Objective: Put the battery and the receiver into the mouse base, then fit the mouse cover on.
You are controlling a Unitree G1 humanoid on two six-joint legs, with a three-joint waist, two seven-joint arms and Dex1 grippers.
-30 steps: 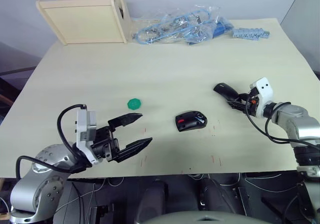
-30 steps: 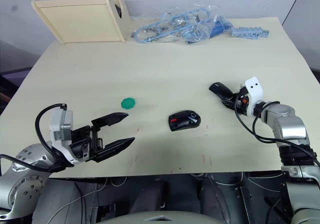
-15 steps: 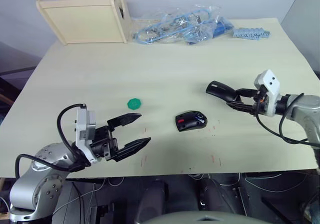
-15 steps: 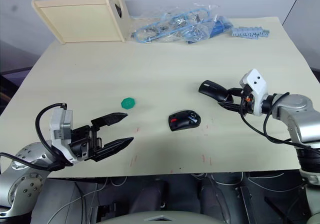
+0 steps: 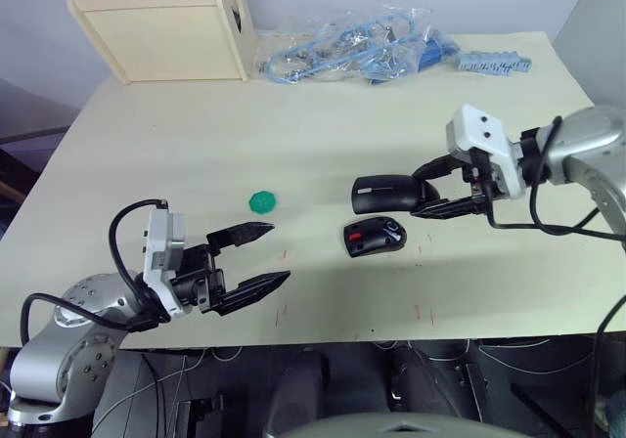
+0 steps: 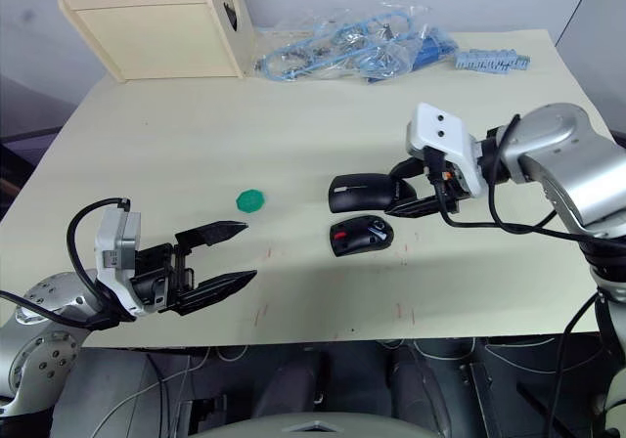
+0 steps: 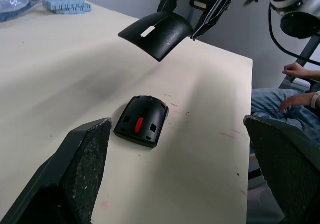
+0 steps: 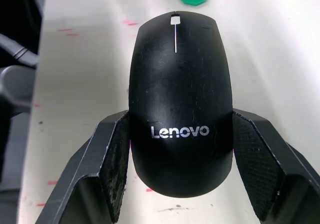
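Observation:
The mouse base (image 5: 374,236) lies on the table near the front, black with a red patch showing in its open top. Just above and behind it hangs the mouse cover (image 5: 383,193), a glossy black shell, with my right gripper (image 5: 423,196) shut on its sides; the right wrist view shows both fingers (image 8: 112,159) pressed against the cover (image 8: 180,99). My left gripper (image 5: 280,251) stands open and empty at the front left, pointing toward the base (image 7: 142,120). The battery and the receiver are hidden from view.
A green toothed disc (image 5: 261,201) lies left of the base. Wooden boxes (image 5: 161,37) stand at the back left, a plastic bag of blue parts (image 5: 352,52) and a blue block (image 5: 494,64) at the back. A person's hand (image 7: 295,71) shows past the table's right edge.
My right gripper has carried the mouse cover leftward from the table's right side to just above the mouse base. The left gripper has barely moved.

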